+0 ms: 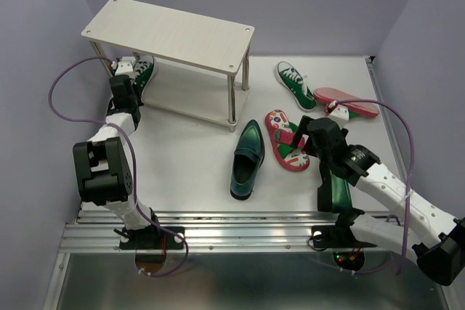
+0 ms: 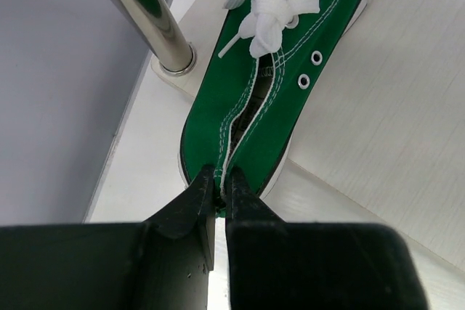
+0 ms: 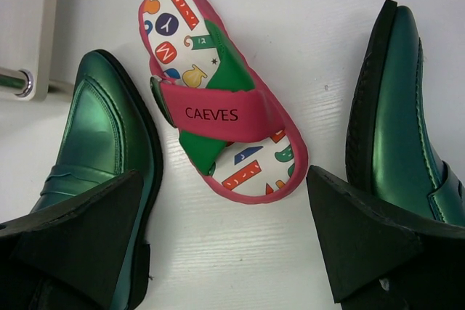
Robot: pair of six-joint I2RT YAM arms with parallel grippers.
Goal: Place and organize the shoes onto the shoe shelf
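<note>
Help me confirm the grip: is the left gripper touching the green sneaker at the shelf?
Touching. The left wrist view shows the left gripper pinched shut on the heel edge of the green sneaker.

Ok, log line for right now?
left gripper: shut on sneaker heel, at lower shelf | right gripper: open, over flip-flop between loafers | status: placing sneaker

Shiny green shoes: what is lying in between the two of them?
A red flip-flop with a letter-patterned footbed lies between one loafer and the other loafer. The right wrist view shows it best.
</note>
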